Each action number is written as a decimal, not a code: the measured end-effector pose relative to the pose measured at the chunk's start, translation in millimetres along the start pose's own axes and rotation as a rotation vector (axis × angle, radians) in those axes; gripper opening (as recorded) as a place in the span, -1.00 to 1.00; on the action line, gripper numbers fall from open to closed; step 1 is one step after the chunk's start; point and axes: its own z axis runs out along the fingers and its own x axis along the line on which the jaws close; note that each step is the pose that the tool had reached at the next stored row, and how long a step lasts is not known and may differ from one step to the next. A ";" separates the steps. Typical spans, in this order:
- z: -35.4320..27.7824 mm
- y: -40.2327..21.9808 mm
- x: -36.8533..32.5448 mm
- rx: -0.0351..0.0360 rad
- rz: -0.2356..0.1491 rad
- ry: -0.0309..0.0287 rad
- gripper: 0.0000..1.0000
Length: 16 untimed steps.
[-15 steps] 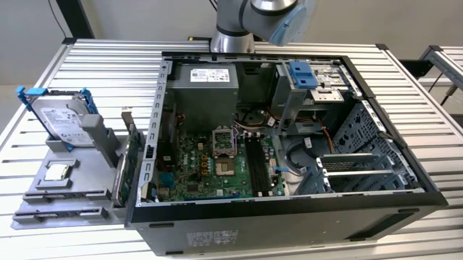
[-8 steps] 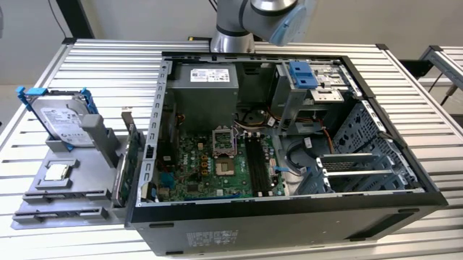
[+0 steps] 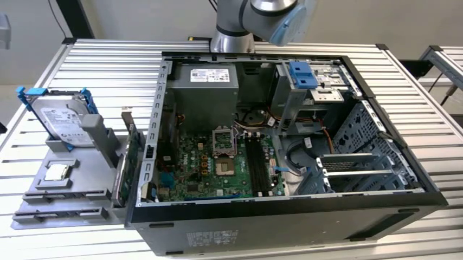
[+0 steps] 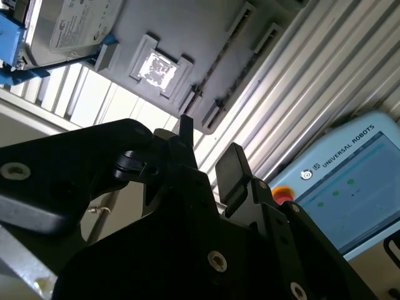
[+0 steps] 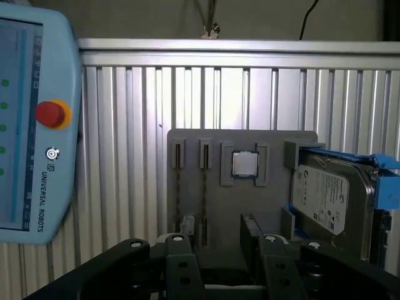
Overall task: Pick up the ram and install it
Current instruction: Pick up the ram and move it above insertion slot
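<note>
A: What does the exterior view show that the wrist views miss?

B: The whole open computer case. It is a black box with metal walls, and it sits on the ribbed silver surface. Inside lies the green motherboard with long dark memory slots. The arm hangs at the top middle of that view, by the case's far wall.

A: And the wrist views?

B: Both wrist views show the gripper up close. Its black fingers stand apart, and the gray holder shows through the gap. They hold nothing. There is also a light blue control tablet with a round red button.

A: What sits on the holder?

B: A shiny hard drive in a blue frame and a small square processor chip. It also has two thin slots. The holder lies at the exterior view's left. A green card stands on edge between it and the case.

A: Where is the ram?

B: I cannot tell. The memory slots are too dark to pick it out.

A: Is there room to move?

B: The case is open on top.
</note>
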 end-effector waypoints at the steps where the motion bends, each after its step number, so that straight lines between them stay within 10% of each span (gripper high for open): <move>1: 1.4 0.0 0.3 0.0001 0.000 -0.0001 1.00; 16: 21.4 0.0 8.4 -0.0004 -0.015 0.0000 1.00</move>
